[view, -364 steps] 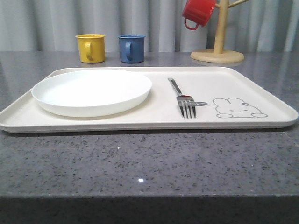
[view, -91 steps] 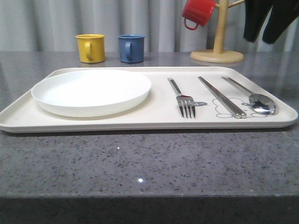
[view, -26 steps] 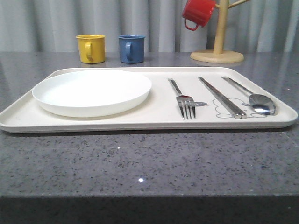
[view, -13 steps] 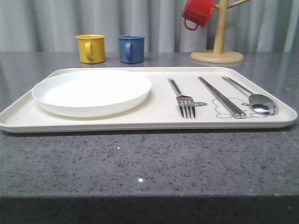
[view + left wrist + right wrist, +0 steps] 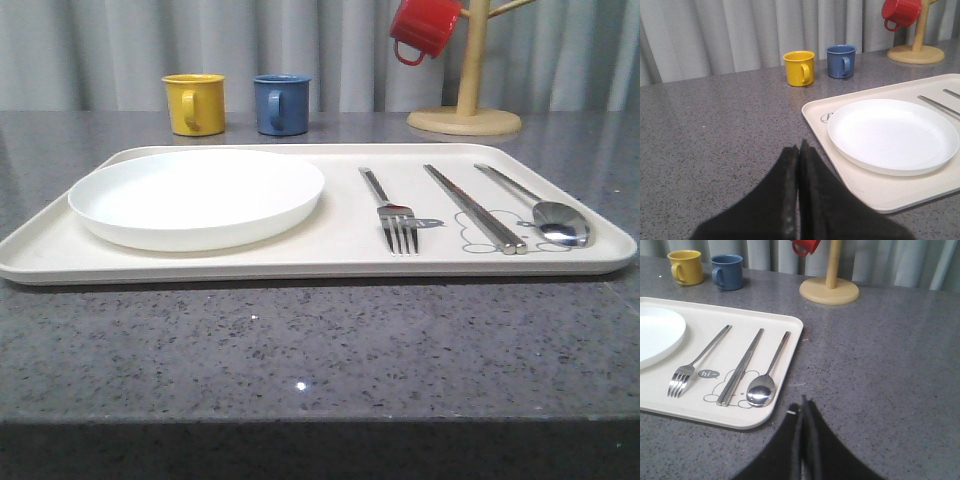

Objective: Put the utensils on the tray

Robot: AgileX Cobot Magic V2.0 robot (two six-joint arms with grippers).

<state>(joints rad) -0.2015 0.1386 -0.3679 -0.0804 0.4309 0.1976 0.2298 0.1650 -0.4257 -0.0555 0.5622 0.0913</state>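
Observation:
The cream tray (image 5: 340, 262) lies across the grey counter. On its right half rest three silver utensils side by side: a fork (image 5: 392, 212), a pair of chopsticks (image 5: 474, 207) and a spoon (image 5: 540, 205) lying over the rabbit drawing. The right wrist view has the fork (image 5: 697, 362), chopsticks (image 5: 741, 366) and spoon (image 5: 769, 375) too. My left gripper (image 5: 799, 148) is shut and empty, off the tray's left edge (image 5: 815, 120). My right gripper (image 5: 803, 402) is shut and empty, over bare counter just off the tray's right corner (image 5: 785, 405).
A round white plate (image 5: 197, 196) fills the tray's left half. A yellow mug (image 5: 194, 102) and a blue mug (image 5: 281, 103) stand behind the tray. A wooden mug tree (image 5: 467, 70) at the back right carries a red mug (image 5: 423, 27).
Chopsticks and spoon have joined the fork on the tray since the earliest frame. The dark arm at the top right has left the front view. Nothing has moved in the last second.

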